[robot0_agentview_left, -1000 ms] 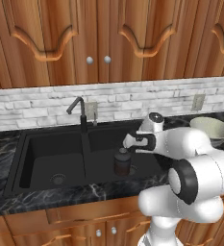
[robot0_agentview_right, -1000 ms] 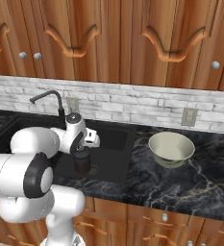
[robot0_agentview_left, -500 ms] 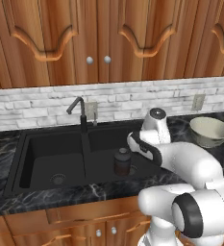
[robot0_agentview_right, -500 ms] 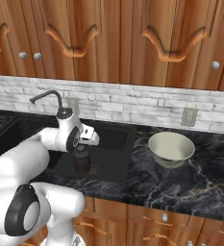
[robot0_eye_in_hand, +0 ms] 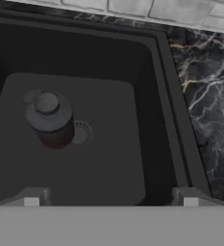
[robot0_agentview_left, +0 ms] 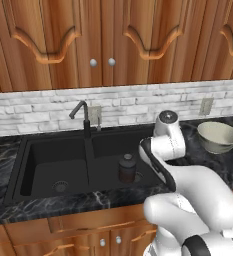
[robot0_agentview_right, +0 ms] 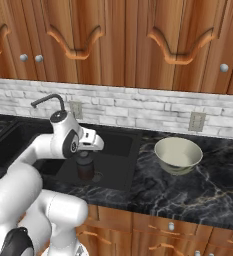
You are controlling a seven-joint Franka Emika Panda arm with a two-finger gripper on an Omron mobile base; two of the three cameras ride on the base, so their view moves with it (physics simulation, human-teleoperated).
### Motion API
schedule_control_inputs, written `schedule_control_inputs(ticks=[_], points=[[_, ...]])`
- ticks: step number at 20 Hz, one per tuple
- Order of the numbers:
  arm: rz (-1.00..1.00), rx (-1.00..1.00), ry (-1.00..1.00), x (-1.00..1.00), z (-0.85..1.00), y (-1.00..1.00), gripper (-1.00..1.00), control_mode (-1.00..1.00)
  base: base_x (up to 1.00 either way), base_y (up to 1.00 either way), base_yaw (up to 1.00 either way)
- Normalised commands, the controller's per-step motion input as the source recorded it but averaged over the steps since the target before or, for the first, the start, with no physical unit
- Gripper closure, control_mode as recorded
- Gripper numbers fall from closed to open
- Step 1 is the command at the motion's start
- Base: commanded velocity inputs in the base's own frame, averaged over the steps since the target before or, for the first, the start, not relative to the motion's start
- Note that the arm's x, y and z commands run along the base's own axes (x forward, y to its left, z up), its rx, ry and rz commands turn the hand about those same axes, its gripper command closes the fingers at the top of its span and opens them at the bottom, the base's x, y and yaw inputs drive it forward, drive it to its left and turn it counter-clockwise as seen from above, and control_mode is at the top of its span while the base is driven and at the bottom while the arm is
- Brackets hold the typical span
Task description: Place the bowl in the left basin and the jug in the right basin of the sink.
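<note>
Lifting up and away, the gripper (robot0_eye_in_hand: 110, 199) is wide open and empty; the jug (robot0_agentview_left: 127, 168) now stands in the right basin (robot0_agentview_left: 113, 172), while the bowl (robot0_agentview_right: 178, 155) waits on the counter (robot0_agentview_right: 208, 185)

You see a matt black sink (robot0_agentview_left: 38, 165) set in glossy veined black marble counter (robot0_agentview_right: 203, 185), a dull dark jug (robot0_eye_in_hand: 50, 120) with a greyer lid, a smooth cream ceramic-looking bowl (robot0_agentview_right: 178, 155) at three o'clock, rough pale brick backsplash (robot0_agentview_left: 138, 105), and varnished wood cabinets (robot0_agentview_left: 113, 45).
</note>
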Motion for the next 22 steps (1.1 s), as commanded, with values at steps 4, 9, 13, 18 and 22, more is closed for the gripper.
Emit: schedule_control_inputs(ticks=[4, 9, 13, 18, 22], points=[[0.00, -0.12, 0.01, -0.33, 0.26, -0.16, -1.00, -1.00, 0.00, 0.00, 0.00], [0.00, -0.08, 0.06, -0.27, 0.32, -0.18, -1.00, -1.00, 0.00, 0.00, 0.00], [0.00, -0.06, 0.12, -0.25, 0.37, -0.20, -1.00, -1.00, 0.00, 0.00, 0.00], [0.00, -0.06, 0.13, -0.22, 0.33, -0.24, -1.00, -1.00, 0.00, 0.00, 0.00], [0.09, -0.08, 0.08, -0.23, 0.22, -0.31, -1.00, -1.00, 0.00, 0.00, 0.00]])
